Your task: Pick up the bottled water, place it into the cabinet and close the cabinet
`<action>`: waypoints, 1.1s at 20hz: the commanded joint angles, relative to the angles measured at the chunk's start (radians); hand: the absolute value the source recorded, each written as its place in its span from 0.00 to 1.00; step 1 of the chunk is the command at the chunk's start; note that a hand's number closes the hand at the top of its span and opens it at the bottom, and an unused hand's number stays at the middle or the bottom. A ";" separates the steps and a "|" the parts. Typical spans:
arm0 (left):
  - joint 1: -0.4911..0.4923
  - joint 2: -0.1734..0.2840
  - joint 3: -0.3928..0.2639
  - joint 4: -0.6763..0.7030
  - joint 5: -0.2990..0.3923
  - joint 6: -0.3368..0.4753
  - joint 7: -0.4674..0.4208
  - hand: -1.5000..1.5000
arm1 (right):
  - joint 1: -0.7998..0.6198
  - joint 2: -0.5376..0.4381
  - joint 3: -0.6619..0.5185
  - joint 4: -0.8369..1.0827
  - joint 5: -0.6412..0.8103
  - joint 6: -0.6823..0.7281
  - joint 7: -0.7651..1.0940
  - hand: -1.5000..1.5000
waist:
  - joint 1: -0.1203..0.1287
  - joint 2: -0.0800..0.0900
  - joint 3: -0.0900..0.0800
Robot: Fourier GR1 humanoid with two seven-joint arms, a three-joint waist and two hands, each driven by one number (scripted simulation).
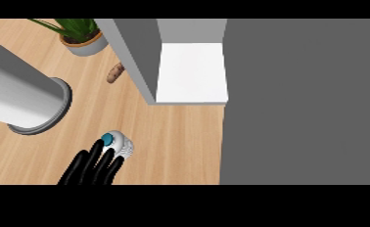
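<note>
- One robot hand (pixel 92 166) shows in the head view, coming in at the lower left; from its place at the view's left I take it for the left one, and the right is out of sight.
- Its fingers run straight and slightly fanned, tips resting against the bottled water (pixel 118 145) without curling round it, so nothing is pinched yet.
- That bottle stands upright on the wooden desk (pixel 173 138), seen nearly end-on from above: the teal cap (pixel 108 139) faces the camera, so its long axis points up toward the viewer.
- From the palm, the bottle lies just ahead and a little to the right, touching the fingertips.
- Further ahead and to the right is the cabinet (pixel 192 72), its white shelf floor exposed and its grey door (pixel 133 55) swung open toward the right.
- Left of the bottle stands a large pale cylinder (pixel 29 101), well apart from it; a potted plant (pixel 81 37) and a small brown item (pixel 115 73) sit at the back.
- My judgement: wrapping round the bottle's side comes next, then a carry forward-right to the shelf.
</note>
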 commanded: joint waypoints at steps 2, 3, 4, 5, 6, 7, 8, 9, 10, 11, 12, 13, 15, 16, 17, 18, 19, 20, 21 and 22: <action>0.014 0.025 -0.069 -0.160 -0.106 0.043 0.057 0.00 | 0.055 -0.014 -0.029 -0.179 -0.135 -0.004 0.105 0.00 | -0.003 -0.002 0.000; 0.074 0.051 -0.123 -0.178 -0.115 0.045 0.040 0.00 | 0.027 0.010 -0.030 -0.139 -0.113 -0.034 0.097 0.00 | 0.009 -0.004 0.000; 0.000 0.024 -0.101 -0.132 -0.128 0.057 0.043 0.00 | 0.026 -0.018 -0.049 -0.149 -0.147 0.004 0.090 0.00 | -0.002 -0.001 0.001; 0.043 0.051 -0.086 -0.197 -0.100 0.068 0.083 0.00 | 0.097 -0.004 -0.034 -0.192 -0.136 0.012 0.085 0.00 | -0.007 -0.005 0.001; 0.035 0.047 -0.107 -0.174 -0.121 0.078 0.063 0.00 | 0.069 0.016 -0.033 -0.144 -0.128 0.005 0.053 0.00 | -0.001 -0.003 0.001; 0.061 0.066 -0.121 -0.192 -0.111 0.071 0.034 0.00 | 0.088 0.007 -0.039 -0.150 -0.136 0.017 0.059 0.00 | 0.002 -0.006 0.000; 0.052 0.059 -0.153 -0.187 -0.147 0.092 0.051 0.00 | 0.085 0.000 -0.031 -0.184 -0.132 0.001 0.102 0.00 | 0.002 -0.007 0.001; 0.051 0.064 -0.151 -0.175 -0.155 0.104 0.055 0.00 | 0.074 -0.011 -0.054 -0.198 -0.148 0.002 0.104 0.00 | 0.001 -0.007 0.001; 0.073 0.100 -0.124 -0.180 -0.122 0.086 0.030 0.00 | 0.100 -0.031 -0.092 -0.173 -0.193 0.042 0.078 0.00 | -0.001 -0.008 0.001; 0.060 0.092 -0.135 -0.192 -0.141 0.104 0.043 0.00 | 0.060 -0.008 -0.046 -0.185 -0.144 0.005 0.101 0.00 | 0.006 -0.007 0.000; 0.062 0.096 -0.126 -0.167 -0.132 0.112 0.030 0.00 | 0.120 0.027 0.003 -0.198 -0.104 0.011 0.078 0.00 | -0.002 -0.006 0.000; 0.082 0.088 -0.180 -0.195 -0.157 0.141 0.055 0.00 | 0.118 0.015 -0.037 -0.179 -0.151 0.027 0.057 0.00 | 0.000 -0.009 0.002; 0.049 0.083 -0.147 -0.148 -0.150 0.151 0.020 0.00 | 0.098 0.015 -0.016 -0.222 -0.140 -0.006 0.108 0.00 | 0.000 -0.005 0.000; 0.085 0.098 -0.178 -0.167 -0.169 0.170 0.020 0.00 | 0.128 0.005 -0.059 -0.173 -0.178 0.042 0.046 0.00 | 0.000 -0.009 0.001; 0.116 0.123 -0.133 -0.175 -0.124 0.171 0.004 0.00 | 0.187 0.020 -0.045 -0.188 -0.172 0.059 0.026 0.00 | -0.006 -0.010 0.000; 0.084 0.134 -0.055 -0.146 -0.096 0.158 -0.014 0.00 | 0.151 0.006 -0.053 -0.197 -0.179 0.049 0.050 0.00 | -0.006 -0.004 -0.001; 0.088 0.110 -0.119 -0.135 -0.152 0.191 -0.028 0.00 | 0.138 0.004 -0.065 -0.195 -0.181 0.035 0.062 0.00 | 0.000 -0.006 0.000; 0.102 0.132 -0.075 -0.159 -0.122 0.190 -0.025 0.00 | 0.144 0.010 -0.058 -0.208 -0.182 0.024 0.079 0.00 | 0.000 -0.006 -0.001; 0.091 0.135 -0.080 -0.160 -0.120 0.190 -0.025 0.00 | 0.116 -0.002 -0.059 -0.215 -0.192 0.018 0.100 0.00 | 0.002 -0.004 -0.001; 0.088 0.122 -0.055 -0.147 -0.139 0.220 -0.026 0.00 | 0.166 -0.004 -0.088 -0.199 -0.209 0.063 0.038 0.00 | -0.012 -0.007 0.001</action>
